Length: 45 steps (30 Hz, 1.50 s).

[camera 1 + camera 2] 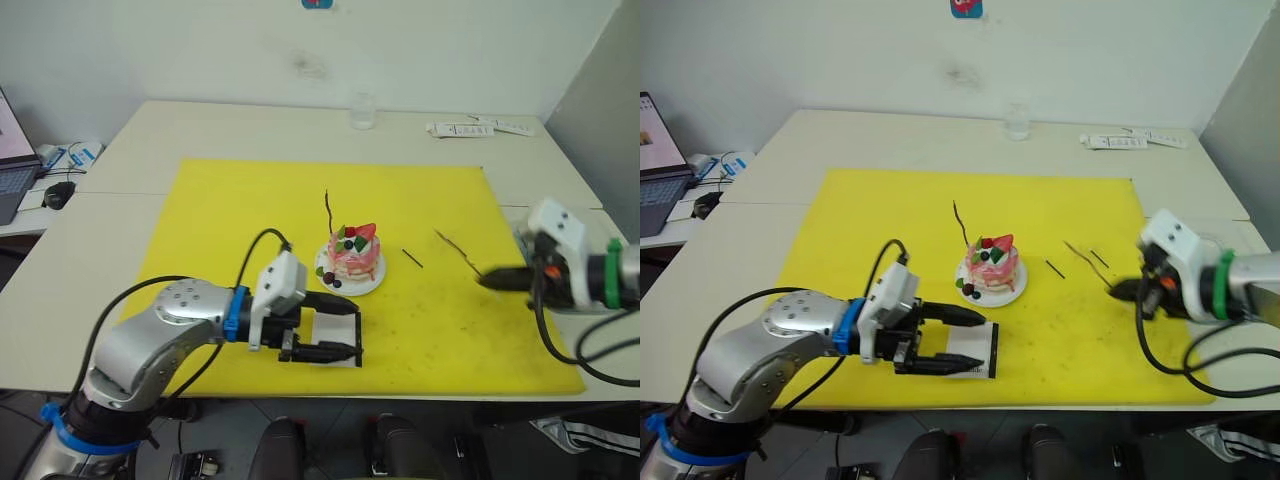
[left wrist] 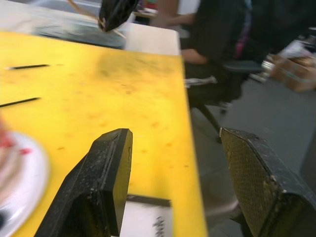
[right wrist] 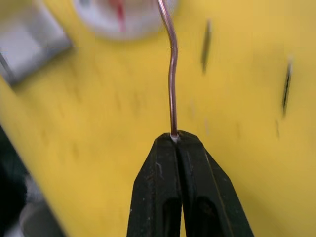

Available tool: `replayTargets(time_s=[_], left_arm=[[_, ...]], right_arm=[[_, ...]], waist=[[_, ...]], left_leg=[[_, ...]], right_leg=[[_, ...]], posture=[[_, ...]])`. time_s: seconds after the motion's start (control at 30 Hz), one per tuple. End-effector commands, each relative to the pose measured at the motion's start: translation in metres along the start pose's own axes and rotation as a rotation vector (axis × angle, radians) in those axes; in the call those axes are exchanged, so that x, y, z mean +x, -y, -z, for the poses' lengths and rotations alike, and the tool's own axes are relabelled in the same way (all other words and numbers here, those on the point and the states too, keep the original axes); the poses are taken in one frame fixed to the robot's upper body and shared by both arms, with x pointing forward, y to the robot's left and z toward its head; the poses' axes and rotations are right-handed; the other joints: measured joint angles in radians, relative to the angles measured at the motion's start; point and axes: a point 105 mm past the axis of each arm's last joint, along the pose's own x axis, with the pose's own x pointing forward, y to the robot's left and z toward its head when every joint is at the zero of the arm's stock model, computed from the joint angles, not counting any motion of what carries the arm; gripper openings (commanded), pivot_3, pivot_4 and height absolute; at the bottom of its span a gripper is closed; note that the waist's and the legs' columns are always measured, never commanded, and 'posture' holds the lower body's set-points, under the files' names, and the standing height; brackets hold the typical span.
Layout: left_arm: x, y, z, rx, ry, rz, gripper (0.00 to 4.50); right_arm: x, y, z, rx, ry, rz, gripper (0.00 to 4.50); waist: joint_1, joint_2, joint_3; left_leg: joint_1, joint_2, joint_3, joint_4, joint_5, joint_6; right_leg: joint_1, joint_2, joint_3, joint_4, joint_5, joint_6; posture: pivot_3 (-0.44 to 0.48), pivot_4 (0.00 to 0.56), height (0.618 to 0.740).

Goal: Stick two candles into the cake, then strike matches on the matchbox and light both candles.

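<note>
Candle (image 3: 172,84) clamped in right pincer (image 3: 177,140); left pincer (image 1: 962,342) apart over matchbox (image 1: 978,350).

Left tool (image 1: 352,323) agape (right tool (image 3: 177,139) clamped)

A yellow mat (image 1: 240,240) covers the pale table (image 1: 200,125). At twelve o'clock beyond it stands a clear glass (image 1: 362,111); at one o'clock lie white tubes (image 1: 480,128). A laptop (image 1: 12,170) and mouse (image 1: 58,193) sit at nine o'clock.

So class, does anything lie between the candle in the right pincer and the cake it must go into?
Nothing blocks it. The right pincer holds the candle above the mat; only flat matches lie between it and the cake.
</note>
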Motion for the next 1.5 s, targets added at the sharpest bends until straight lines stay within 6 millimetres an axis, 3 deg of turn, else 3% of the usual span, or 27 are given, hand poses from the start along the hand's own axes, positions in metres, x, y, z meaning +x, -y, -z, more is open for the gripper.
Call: replayTargets(time_s=[0.03,0.23,0.53,0.73,1.07,1.5], left_arm=[[-0.017,-0.011,-0.011,0.012,0.036,-0.103,3.18],[-0.03,-0.025,-0.018,-0.018,0.093,-0.186,3.18],[-0.025,-0.03,-0.023,-0.01,0.085,-0.166,3.18],[-0.023,-0.031,-0.025,-0.003,0.074,-0.152,3.18],[-0.021,-0.03,-0.025,0.005,0.064,-0.13,3.18],[-0.019,-0.031,-0.023,0.007,0.06,-0.117,3.18]], right_arm=[[0.021,-0.015,-0.04,-0.049,0.364,0.017,0.02],[0.061,-0.024,-0.041,-0.032,0.587,0.066,0.02],[0.092,-0.019,-0.006,-0.036,0.657,0.143,0.02],[0.093,-0.012,0.002,-0.043,0.66,0.184,0.02],[0.087,-0.016,0.005,-0.026,0.665,0.187,0.02],[0.094,-0.017,0.013,-0.012,0.649,0.196,0.02]], waist=[[0.003,0.0,0.0],[0.013,0.002,0.001],[0.012,0.002,0.001],[0.011,0.002,0.001],[0.011,0.002,0.001],[0.011,0.002,0.001]], left_leg=[[0.0,0.0,0.0,0.0,0.0,0.0],[-0.002,0.0,0.002,-0.001,0.0,0.0],[-0.001,-0.001,0.004,0.001,0.0,0.0],[0.0,0.0,0.004,0.001,0.0,0.0],[0.0,0.0,0.003,0.001,0.0,0.0],[0.0,0.0,0.003,0.001,0.0,0.0]], right_leg=[[-0.001,0.001,0.0,0.0,0.0,0.0],[-0.001,-0.003,0.0,0.0,-0.001,0.001],[-0.001,-0.003,0.0,0.001,0.002,0.001],[-0.001,-0.001,0.0,0.001,0.002,0.001],[-0.001,-0.001,0.0,0.002,0.001,-0.001],[-0.001,-0.001,0.001,0.002,0.001,-0.001]], posture=[[0.0,0.15,0.684],[0.0,0.15,0.684],[0.0,0.15,0.684],[0.0,0.15,0.684],[0.0,0.15,0.684],[0.0,0.15,0.684]])
